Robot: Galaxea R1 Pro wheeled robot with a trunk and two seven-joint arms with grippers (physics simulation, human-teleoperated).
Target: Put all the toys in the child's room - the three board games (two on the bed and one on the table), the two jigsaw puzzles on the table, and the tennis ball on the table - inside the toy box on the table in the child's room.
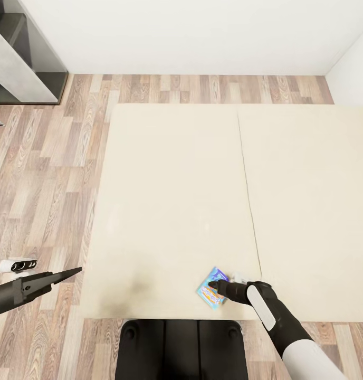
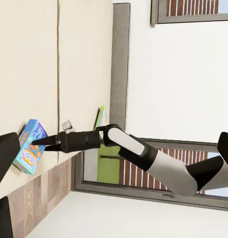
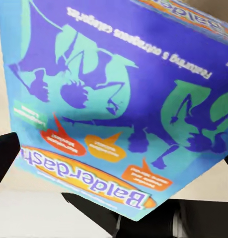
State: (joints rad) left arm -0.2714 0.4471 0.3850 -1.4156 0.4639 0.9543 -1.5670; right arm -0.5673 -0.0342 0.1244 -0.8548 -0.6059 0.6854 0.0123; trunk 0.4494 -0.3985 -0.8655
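The flat blue-and-teal printed board game box lay near the cream bed's front edge; we judged the right gripper, jaws straddling it, needed squarer seating before lifting.

We see wide bare mattress on the bed all around the board game, open on 3 sides. Our right gripper blocks its right side; a dark shelf stands well apart.
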